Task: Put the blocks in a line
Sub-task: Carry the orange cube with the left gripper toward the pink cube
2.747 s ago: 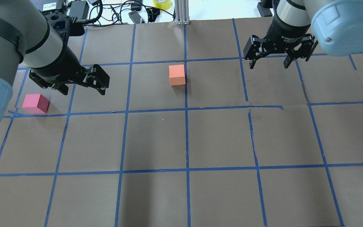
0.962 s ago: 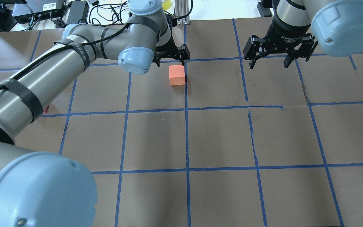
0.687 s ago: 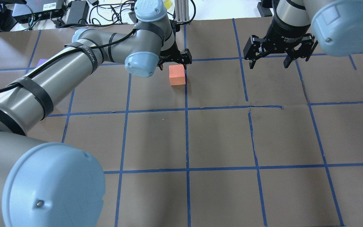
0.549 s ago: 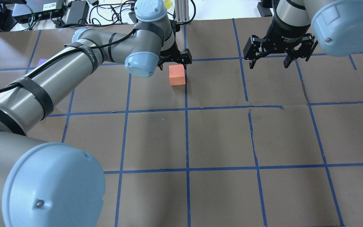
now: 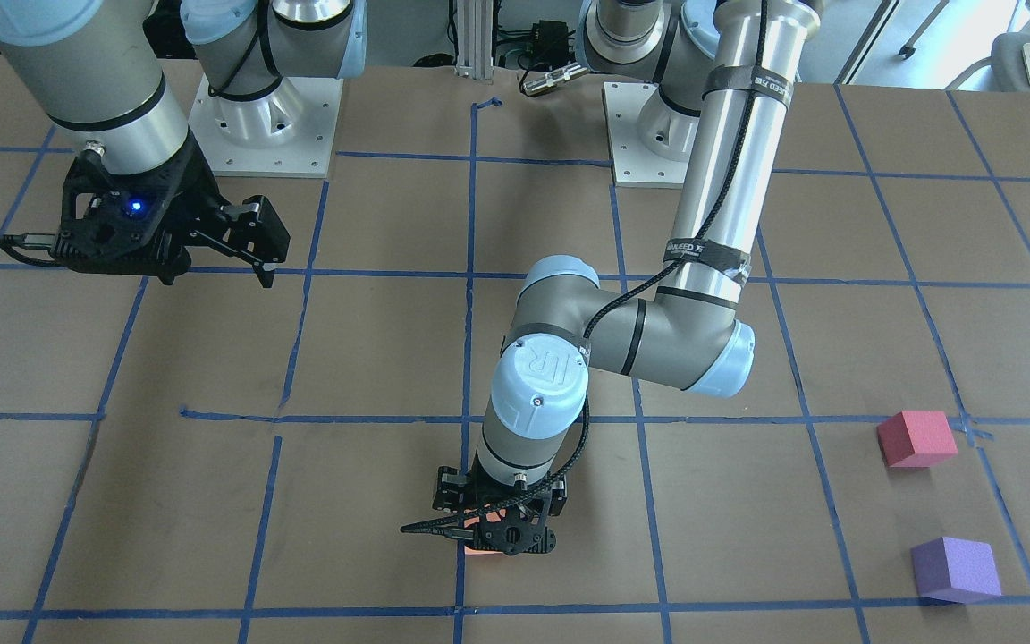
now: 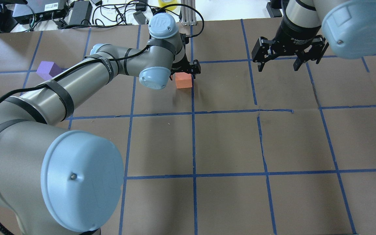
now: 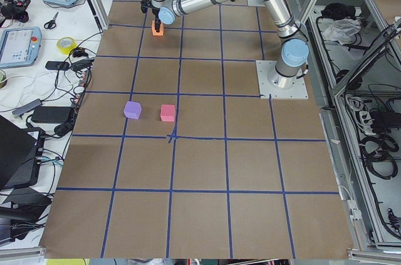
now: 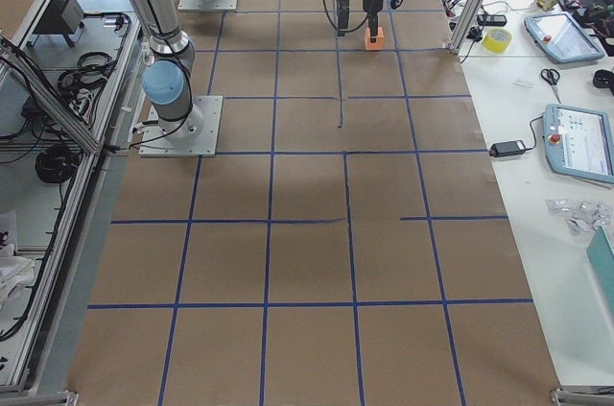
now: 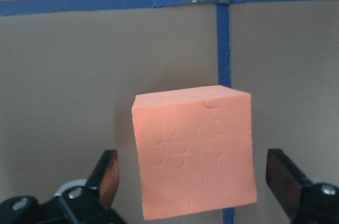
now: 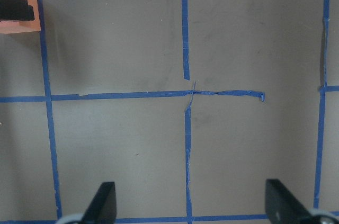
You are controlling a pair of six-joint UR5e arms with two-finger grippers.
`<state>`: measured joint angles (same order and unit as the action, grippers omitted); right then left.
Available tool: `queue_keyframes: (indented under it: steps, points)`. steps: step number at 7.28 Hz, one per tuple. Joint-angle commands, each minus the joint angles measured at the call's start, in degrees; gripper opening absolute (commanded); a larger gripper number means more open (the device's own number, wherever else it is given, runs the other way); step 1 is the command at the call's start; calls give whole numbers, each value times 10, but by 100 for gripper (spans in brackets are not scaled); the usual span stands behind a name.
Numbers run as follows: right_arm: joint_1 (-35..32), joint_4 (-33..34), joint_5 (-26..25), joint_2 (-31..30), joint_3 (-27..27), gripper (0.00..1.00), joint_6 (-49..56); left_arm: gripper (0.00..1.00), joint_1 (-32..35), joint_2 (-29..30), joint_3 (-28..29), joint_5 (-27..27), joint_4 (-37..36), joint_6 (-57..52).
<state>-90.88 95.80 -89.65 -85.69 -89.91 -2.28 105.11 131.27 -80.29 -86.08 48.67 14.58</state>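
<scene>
Left hand [image 5: 497,529], seen from across the bench [image 5: 363,358], hangs low over the orange block [image 5: 482,549], which peeps out beneath it beside a blue tape line [image 5: 462,586]. The pink block [image 5: 916,438] and purple block [image 5: 955,569] sit near each other and well apart from it, so I judge the orange one is being fetched to join them in a row. The right hand [image 5: 215,266] hovers wide open over bare bench, holding nothing. From overhead, the orange block shows just in front of the left hand's black body. The left wrist camera settles the grip: both fingers [image 9: 106,173] stand wide, one either side of the block with clear gaps, touching nothing yet. The right wrist camera shows spread fingers above bare bench, with the orange block in the far corner.
</scene>
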Motion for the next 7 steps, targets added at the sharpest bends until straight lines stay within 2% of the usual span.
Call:
queue_keyframes:
  steps: [1, 3, 4, 5, 7]
  points:
    - [0, 0, 1, 0, 0, 100, 0, 38, 0, 4, 0, 0, -6, 17]
    - [0, 1, 1, 0, -1, 100, 0, 38, -21, -36, 0, -18, 23, -56]
    - [0, 1, 0, 0, -1, 100, 0, 38, -62, -47, 7, -36, 49, -88]
    - [0, -1, -1, 0, -1, 100, 0, 38, -104, -71, 7, -14, 96, -98]
    - [0, -2, -1, 0, -1, 100, -1, 39, -206, -112, 7, -9, 141, -165]
